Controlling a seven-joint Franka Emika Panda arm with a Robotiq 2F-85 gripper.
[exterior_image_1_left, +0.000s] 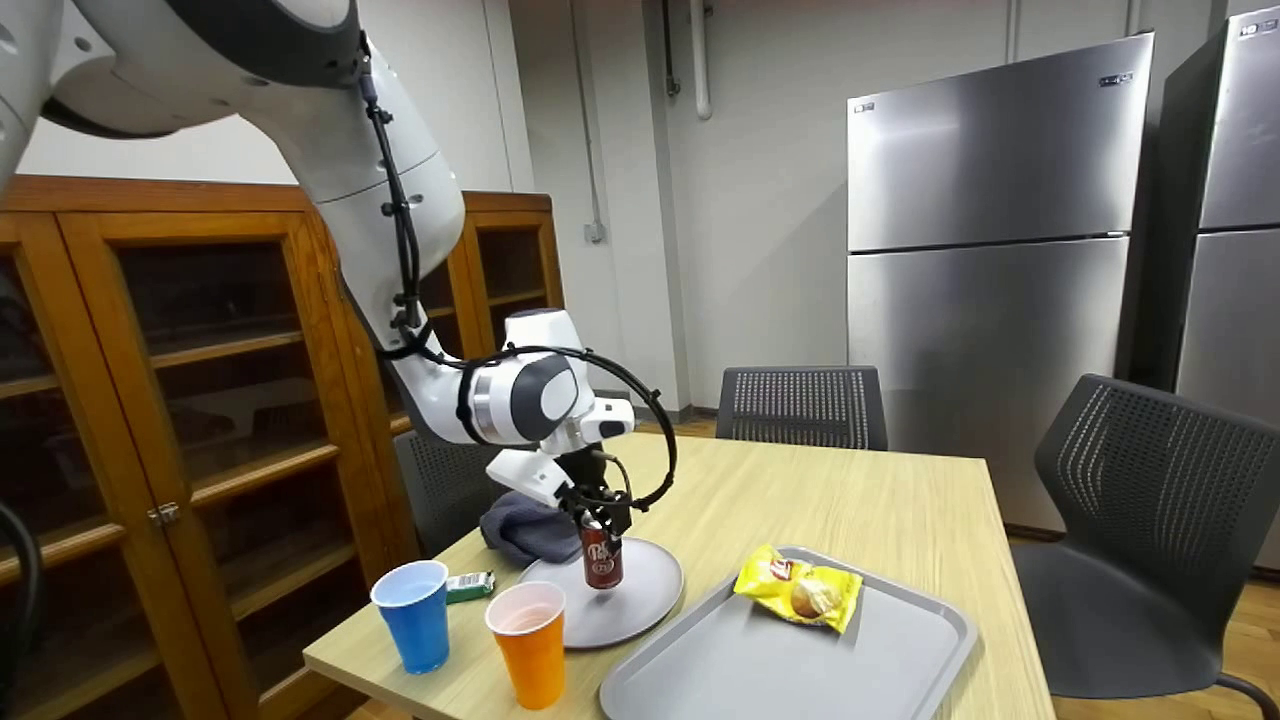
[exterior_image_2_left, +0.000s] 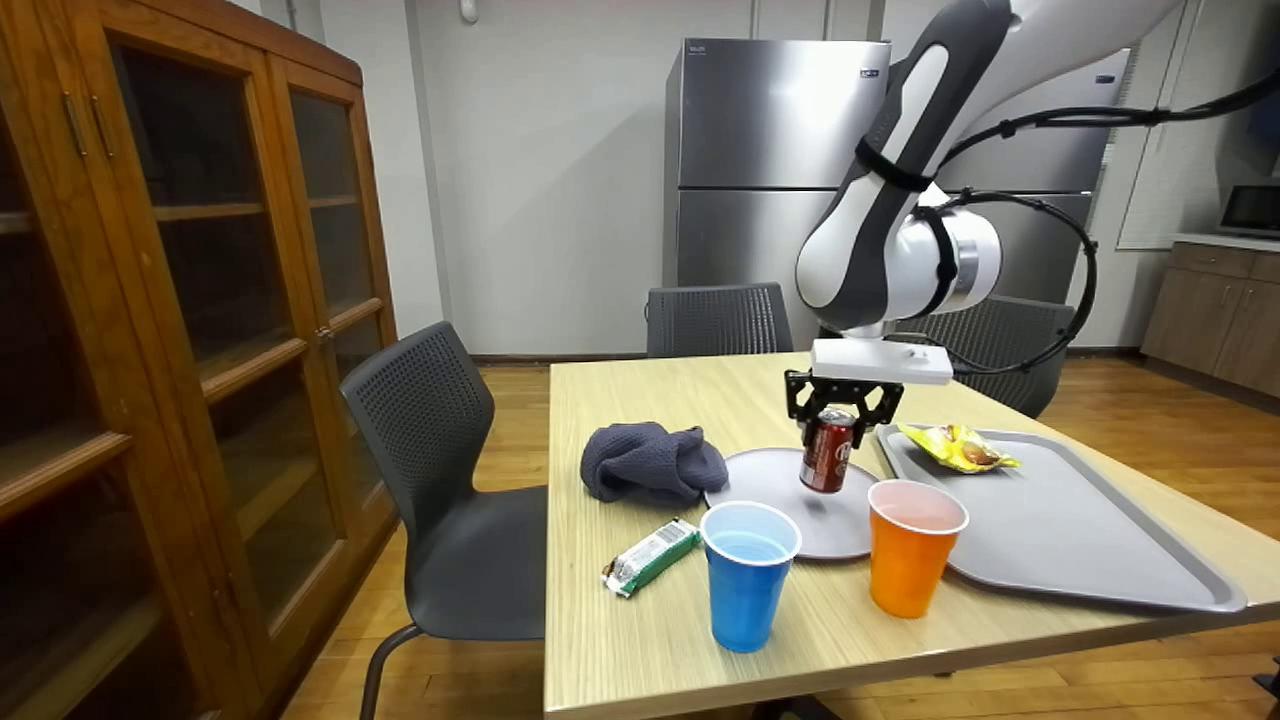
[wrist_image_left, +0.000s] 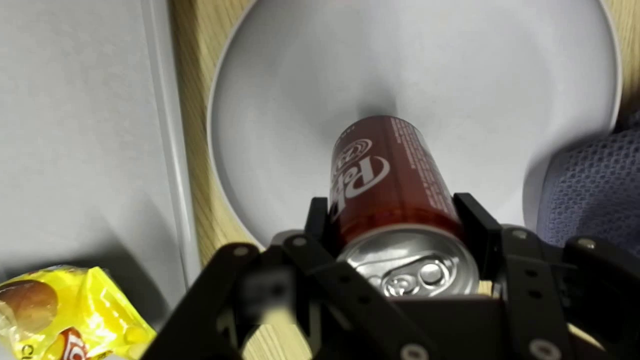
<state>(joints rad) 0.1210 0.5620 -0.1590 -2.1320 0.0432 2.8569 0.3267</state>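
As your gripper (wrist_image_left: 396, 216) clasps the Dr Pepper can (exterior_image_2_left: 828, 456), jaws part-closed on its sides, just above the grey plate (wrist_image_left: 480, 90), careful: a loosening grip could topple it onto that plate.

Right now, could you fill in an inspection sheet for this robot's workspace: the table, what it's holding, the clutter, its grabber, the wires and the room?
Surface: light wood-grain table, in both exterior views.
Things in hand: Dr Pepper can over a round gray plate; they don't touch.
Clutter: blue cup, orange cup, green-and-white wrapped bar, gray-blue cloth at the plate's rim; yellow chip bag on a gray tray.
Gripper: gripper closed on the can's upper part.
Cables: black cable strapped along the arm, looping out near the gripper.
Surroundings: mesh-back chairs, steel refrigerators, wooden glass-door cabinet.
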